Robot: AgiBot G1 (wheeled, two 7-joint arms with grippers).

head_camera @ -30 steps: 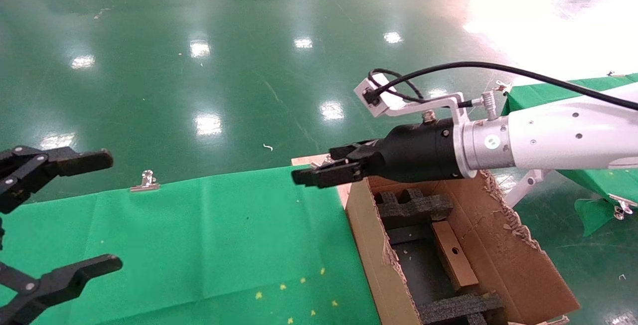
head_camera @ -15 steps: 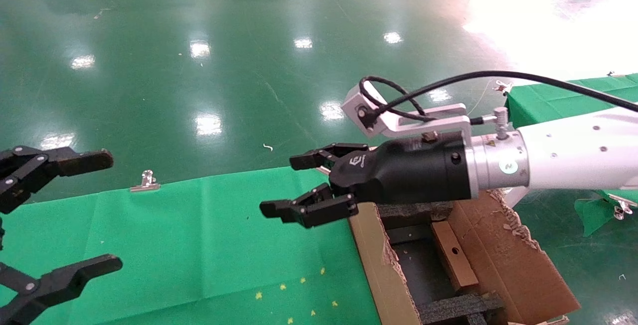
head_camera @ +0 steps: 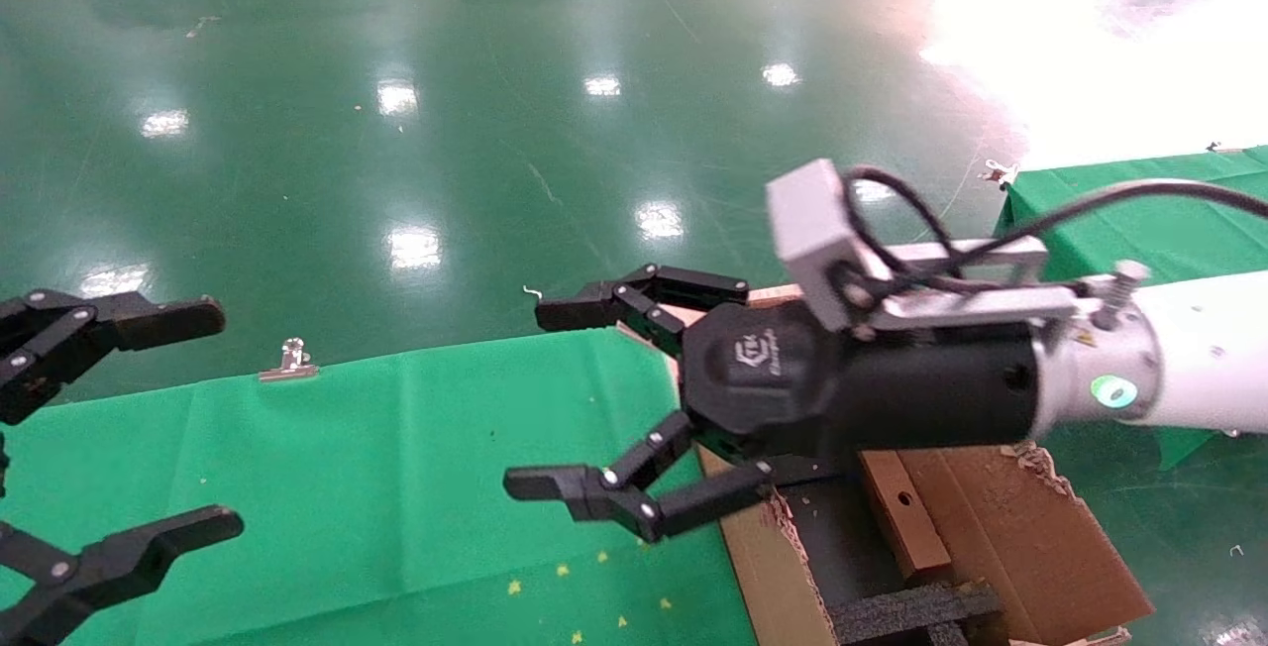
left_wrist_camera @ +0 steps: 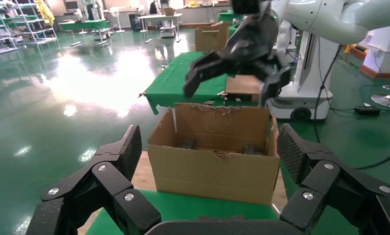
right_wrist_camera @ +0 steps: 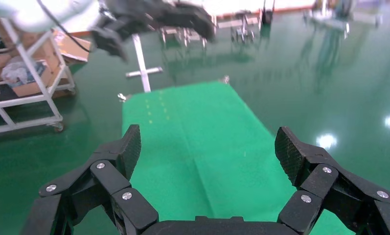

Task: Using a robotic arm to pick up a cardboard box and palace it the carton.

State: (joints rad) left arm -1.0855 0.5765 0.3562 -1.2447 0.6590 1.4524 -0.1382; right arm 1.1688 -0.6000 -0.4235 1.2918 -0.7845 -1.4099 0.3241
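Observation:
The small cardboard box (head_camera: 903,517), brown with a round hole, lies inside the carton (head_camera: 1050,547) between black foam inserts (head_camera: 911,614). The carton stands at the right end of the green table (head_camera: 396,487); its torn walls also show in the left wrist view (left_wrist_camera: 215,169). The white robotic arm's right gripper (head_camera: 535,398) hangs wide open and empty above the carton's left wall, over the cloth (right_wrist_camera: 208,147). It also shows above the carton from the left wrist (left_wrist_camera: 232,68). My left gripper (head_camera: 213,418) is parked open at the table's left end (left_wrist_camera: 207,147).
A metal clip (head_camera: 289,361) pins the cloth at the table's far edge. A second green-covered table (head_camera: 1119,185) stands behind on the right. Glossy green floor surrounds everything. Small yellow marks (head_camera: 594,567) dot the cloth near its front.
The right gripper has rolled, risen and come nearer, and its fingers have stayed spread wide. The left gripper and the small box have not moved.

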